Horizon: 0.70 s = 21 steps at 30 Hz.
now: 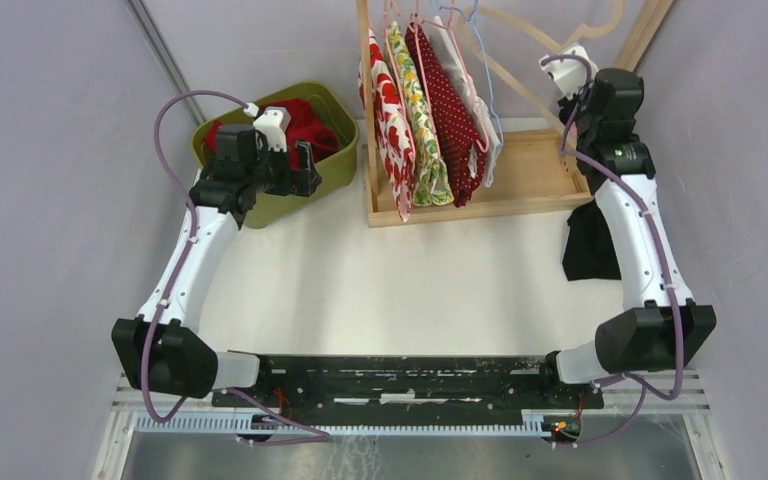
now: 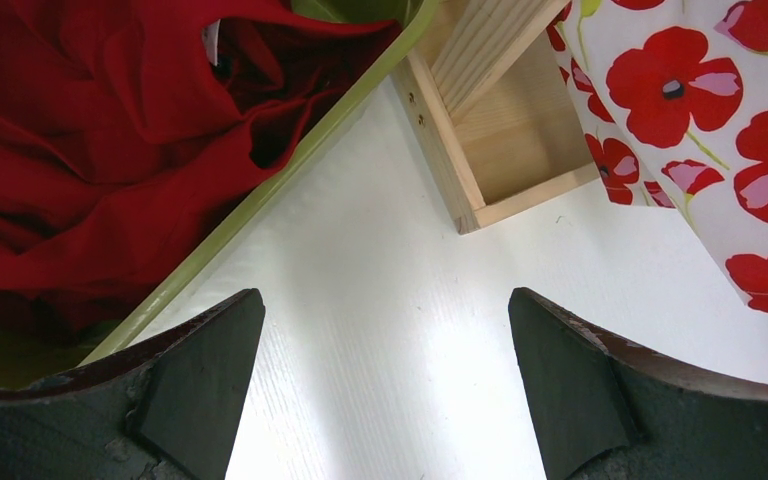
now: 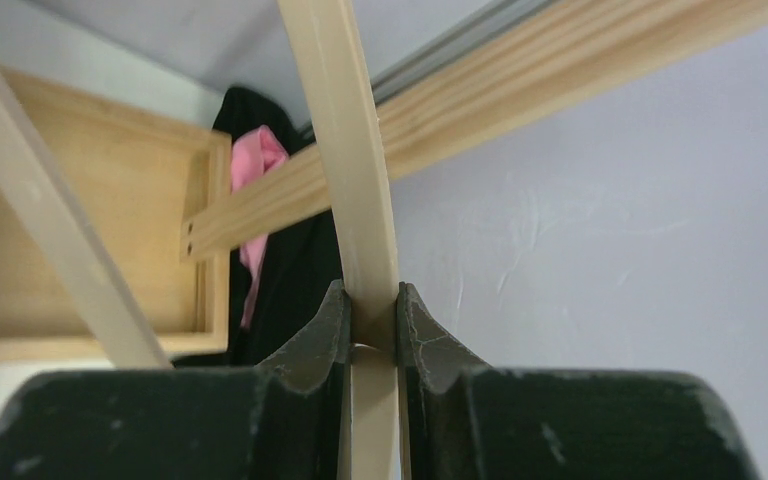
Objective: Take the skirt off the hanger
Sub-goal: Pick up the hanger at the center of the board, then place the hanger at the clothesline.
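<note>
The right pincer's (image 3: 370, 300) fingertips are covered by the wrist and its camera in the top view. The right wrist view shows it narrow, clamped on a pale wooden hanger (image 3: 352, 150) that rises out of frame. There the rack's rail (image 3: 560, 70) slants behind the hanger. From above, the hanger's top is cut off by the upper edge, and no cloth shows on it.

The black skirt (image 1: 588, 245) lies crumpled on the tabletop (image 1: 380, 290) at the right, just beside the rack (image 1: 530, 165) base. The right arm crosses over it and hides its right side. In the wrist view a pink patch (image 3: 260, 160) shows against it, but what that is cannot be made out.

The left pincer (image 2: 385, 300) hangs wide, holding nothing, above bare tabletop between the green bin (image 1: 338, 165) and the rack's near left corner. Red cloth (image 1: 305, 120) fills the bin, partly hidden from above by the left wrist.

Four garments hang on the rack: a poppy print (image 1: 392, 130), a green floral (image 1: 426, 140), a dark red dotted one (image 1: 452, 115) and a white one (image 1: 488, 130) that is mostly covered by its neighbour.
</note>
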Tool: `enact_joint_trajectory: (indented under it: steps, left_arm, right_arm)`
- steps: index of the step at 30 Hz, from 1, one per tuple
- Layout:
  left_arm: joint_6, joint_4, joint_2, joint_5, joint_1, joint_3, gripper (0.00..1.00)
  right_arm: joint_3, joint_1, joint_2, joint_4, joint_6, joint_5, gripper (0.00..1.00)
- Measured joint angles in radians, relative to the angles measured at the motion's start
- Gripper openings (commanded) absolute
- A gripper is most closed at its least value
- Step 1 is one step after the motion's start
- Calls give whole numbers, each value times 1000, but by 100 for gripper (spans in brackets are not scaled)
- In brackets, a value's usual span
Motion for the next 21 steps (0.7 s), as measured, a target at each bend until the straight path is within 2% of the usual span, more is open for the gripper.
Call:
enact_joint_trajectory:
  steps: [3,6,21]
  left_arm:
    - [0,0,0,5,-8,0,99]
    - [0,0,0,17,-16,0,99]
    - [0,0,0,23,-23,0,99]
  right_arm:
    - [-129,0,-70,11,-11,14,1]
    - [-188,0,-107,15,-24,37,1]
    - [-161,1,-129,142,-87,131,1]
